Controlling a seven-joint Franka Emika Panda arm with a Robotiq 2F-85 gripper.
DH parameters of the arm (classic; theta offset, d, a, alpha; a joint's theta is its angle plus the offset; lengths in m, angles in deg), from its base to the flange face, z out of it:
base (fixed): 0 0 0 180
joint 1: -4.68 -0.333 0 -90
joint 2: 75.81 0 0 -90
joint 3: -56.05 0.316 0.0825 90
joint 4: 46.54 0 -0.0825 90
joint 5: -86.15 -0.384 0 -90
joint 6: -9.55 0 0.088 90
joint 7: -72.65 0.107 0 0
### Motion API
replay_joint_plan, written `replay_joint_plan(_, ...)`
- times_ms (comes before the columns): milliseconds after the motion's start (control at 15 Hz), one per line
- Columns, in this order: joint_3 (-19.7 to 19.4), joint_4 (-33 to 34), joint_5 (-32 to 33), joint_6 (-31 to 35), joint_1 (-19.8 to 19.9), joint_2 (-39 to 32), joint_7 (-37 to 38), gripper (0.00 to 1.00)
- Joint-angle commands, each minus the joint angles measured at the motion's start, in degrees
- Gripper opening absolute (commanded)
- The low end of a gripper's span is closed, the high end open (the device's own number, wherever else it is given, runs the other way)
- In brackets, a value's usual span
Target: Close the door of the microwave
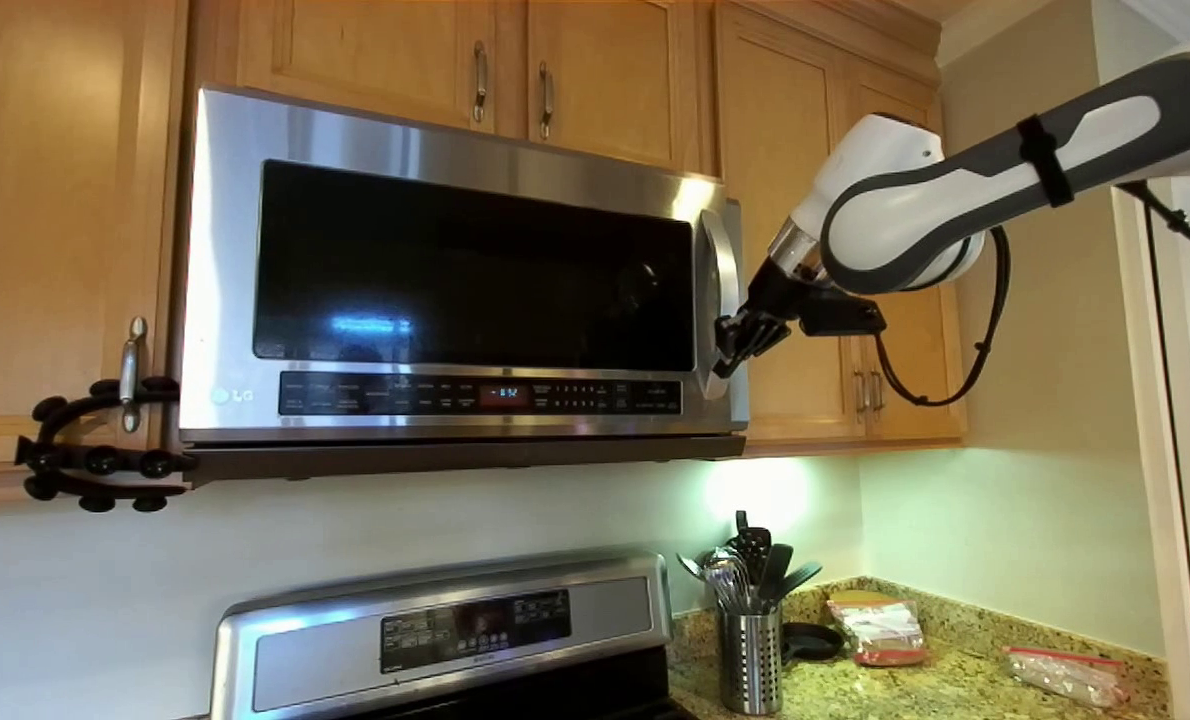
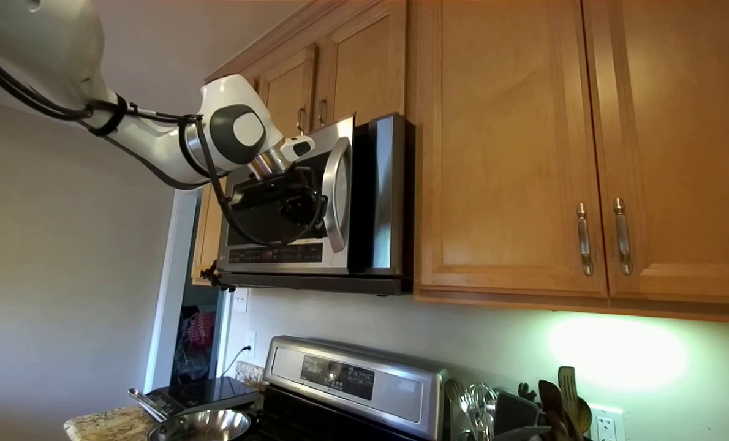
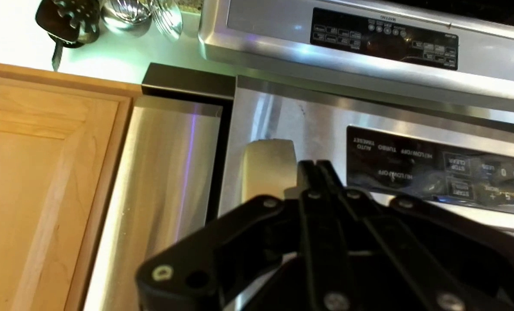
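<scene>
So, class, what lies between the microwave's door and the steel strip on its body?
A dark gap, no object visible inside, shows in an exterior view and the wrist view; the door stands apart from the steel strip.

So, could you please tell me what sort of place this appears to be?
It looks like a kitchen, probably a home one: a microwave is mounted among wooden cabinets, above a stove.

Microwave door (image 1: 460,265) was silver-framed, black-windowed; gripper (image 3: 315,164) was black; arm (image 1: 910,220) was white and dark grey. Cabinets (image 2: 511,141) were honey-brown; countertop (image 1: 905,690) was mottled yellow-brown; utensil holder (image 1: 751,662) was silver, dotted with dark holes.
</scene>
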State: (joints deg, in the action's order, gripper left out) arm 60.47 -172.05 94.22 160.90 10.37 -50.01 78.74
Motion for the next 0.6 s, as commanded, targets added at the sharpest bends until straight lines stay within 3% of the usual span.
replay_joint_plan(0,-0.42,0.01,0.13,6.34,0.38,-3.19,1.65,0.05)
replay_joint_plan(533,-1.08,0.27,0.40,17.62,1.74,-10.03,1.58,0.05)
